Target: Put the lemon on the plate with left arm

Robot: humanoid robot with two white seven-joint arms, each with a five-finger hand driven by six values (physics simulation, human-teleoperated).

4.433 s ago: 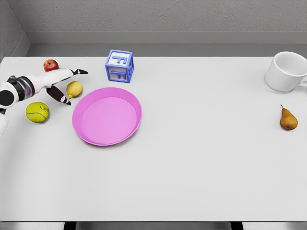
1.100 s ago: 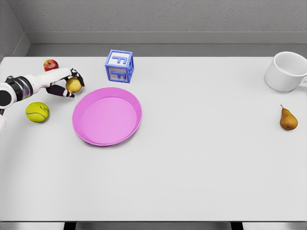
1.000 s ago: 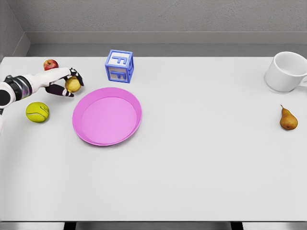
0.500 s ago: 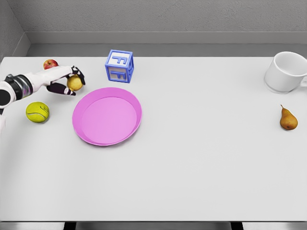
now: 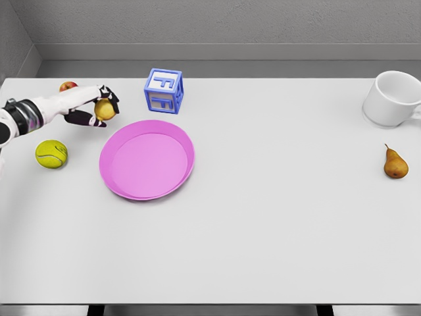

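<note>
Left hand (image 5: pixel 89 109) at far left of the white table (image 5: pixel 263 230), fingers clamped on the lemon (image 5: pixel 104 109); dark fingertips wrap its far and right side, thumb under it. Change vs the earlier frames: a few seconds back the hand lay open beside the lemon, which sat on the table; a second ago the fingers had closed on it; now the lemon sits higher and slightly right in the picture, so it reads as lifted clear of the surface, carry phase started. Red apple (image 5: pixel 68 86) now mostly hidden behind the wrist, only a sliver showing. Tennis ball (image 5: pixel 51 154) near-left, well apart from the hand, same spot as before. Pink plate (image 5: pixel 177 172) to the right and nearer than the lemon, empty, unmoved; lemon is near its far-left rim but not yet over it. Judgement: grasp done, lift underway, remaining is a short move right and toward the near side, then lower and release inside the rim. Risk: round fruit in a fingertip hold could roll out, or roll off the shallow plate if dropped from height. Blue letter block (image 5: pixel 164 91) just beyond the plate's far edge, close to the carry path, should be cleared. Far right: white mug (image 5: pixel 393 99) and pear (image 5: pixel 395 163), unchanged, irrelevant. Right arm not in view.
</note>
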